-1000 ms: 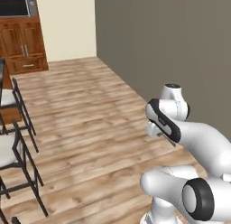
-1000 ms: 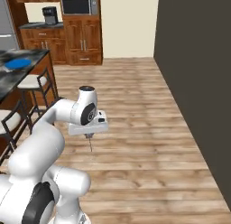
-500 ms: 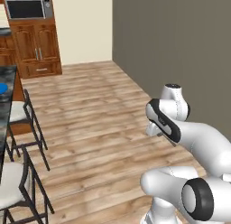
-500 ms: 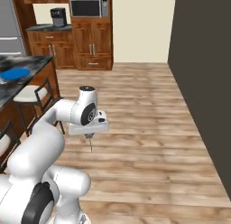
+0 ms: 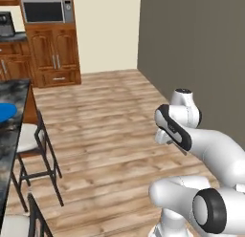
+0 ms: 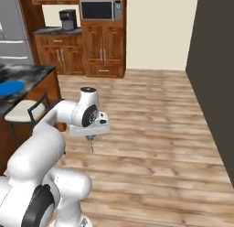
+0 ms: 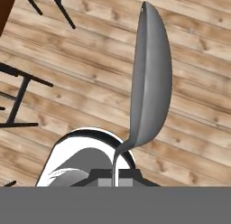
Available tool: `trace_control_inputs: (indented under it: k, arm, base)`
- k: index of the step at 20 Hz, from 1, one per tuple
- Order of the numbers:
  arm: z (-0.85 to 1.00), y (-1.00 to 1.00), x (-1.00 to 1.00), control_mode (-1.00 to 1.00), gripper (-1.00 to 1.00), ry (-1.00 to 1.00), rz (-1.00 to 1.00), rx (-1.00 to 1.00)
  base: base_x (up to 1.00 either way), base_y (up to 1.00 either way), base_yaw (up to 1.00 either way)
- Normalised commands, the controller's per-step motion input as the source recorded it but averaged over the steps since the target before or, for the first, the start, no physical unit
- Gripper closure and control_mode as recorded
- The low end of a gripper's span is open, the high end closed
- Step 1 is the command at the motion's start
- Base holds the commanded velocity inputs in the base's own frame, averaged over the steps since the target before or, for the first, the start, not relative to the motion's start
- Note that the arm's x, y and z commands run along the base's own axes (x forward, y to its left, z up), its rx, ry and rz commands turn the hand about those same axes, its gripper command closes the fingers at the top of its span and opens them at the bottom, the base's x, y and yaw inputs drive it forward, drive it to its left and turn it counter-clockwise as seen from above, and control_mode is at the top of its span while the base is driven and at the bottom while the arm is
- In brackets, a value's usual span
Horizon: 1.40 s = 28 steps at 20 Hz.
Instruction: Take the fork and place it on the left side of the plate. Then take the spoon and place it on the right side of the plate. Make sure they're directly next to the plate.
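Note:
My gripper (image 6: 91,138) hangs over the wooden floor, shut on the handle of the all-silver spoon (image 6: 92,146). In the hand view the spoon (image 7: 151,83) rises from between my gripper (image 7: 115,175), its oval bowl seen edge-on. The bright blue plate (image 5: 5,112) lies on the dark counter (image 5: 13,135) at the far left, well away from the gripper. In the right base view the plate (image 6: 10,88) sits at the left edge on the same counter (image 6: 32,75). The fork is out of view.
Stools (image 5: 29,138) (image 6: 25,110) stand along the counter's near side. A dark wall (image 5: 201,49) (image 6: 215,84) closes the right. Wooden cabinets with a microwave (image 6: 101,8) and a coffee machine (image 6: 67,18) line the back wall. Open wooden floor (image 6: 151,130) lies ahead.
The whole picture has shifted as the base moved: counter, plate and stools have come further into view at the left. The arm keeps its pose, still holding the spoon.

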Motion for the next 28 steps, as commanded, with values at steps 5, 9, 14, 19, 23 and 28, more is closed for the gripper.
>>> trace_control_inputs:
  k: [5, 9, 14, 19, 23, 28]
  arm:
    - [0.00, 0.00, 0.00, 1.00, 1.00, 0.00, 0.00, 0.00]
    - [0.00, 0.00, 0.00, 1.00, 1.00, 0.00, 0.00, 0.00]
    - [0.00, 0.00, 0.00, 1.00, 1.00, 0.00, 0.00, 0.00]
    - [0.00, 0.00, 0.00, 1.00, 1.00, 0.00, 0.00, 0.00]
    - [0.00, 0.00, 0.00, 1.00, 1.00, 0.00, 0.00, 0.00]
    - [0.00, 0.00, 0.00, 1.00, 1.00, 0.00, 0.00, 0.00]
  base:
    - [1.00, -0.03, 0.23]
    - [1.00, -0.01, 0.31]
    - [1.00, 0.00, 0.35]
    - [1.00, 0.00, 0.40]
    - [1.00, 0.00, 0.49]
    - [1.00, 0.00, 0.62]
